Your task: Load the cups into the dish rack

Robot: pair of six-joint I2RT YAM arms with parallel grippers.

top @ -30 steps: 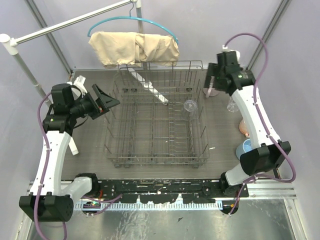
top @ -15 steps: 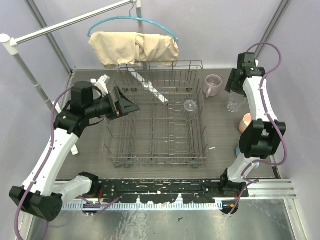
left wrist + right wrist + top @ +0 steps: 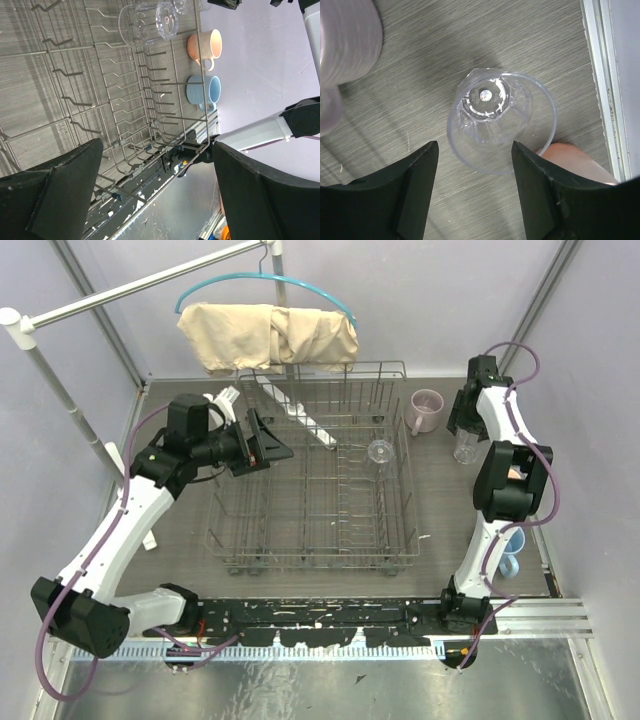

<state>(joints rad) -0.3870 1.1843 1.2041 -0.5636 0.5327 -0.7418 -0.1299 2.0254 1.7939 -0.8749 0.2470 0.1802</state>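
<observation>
Hovering over the tumbler [image 3: 501,120], the right pincer [image 3: 473,150] is released, gripping nothing. Glass is rigid, slick, fragile: clamp sidewalls gently below the rim.

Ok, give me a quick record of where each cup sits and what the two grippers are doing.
in rack: racked tumbler, clear glass, among the tines on the right side of the dish rack
on table, right of rack: pink mug, table tumbler, peach mug, light blue mug
left gripper: open, over the rack, holding nothing
right gripper: jaws apart, above the upright table tumbler, no grip visible
left to load: four cups
</observation>
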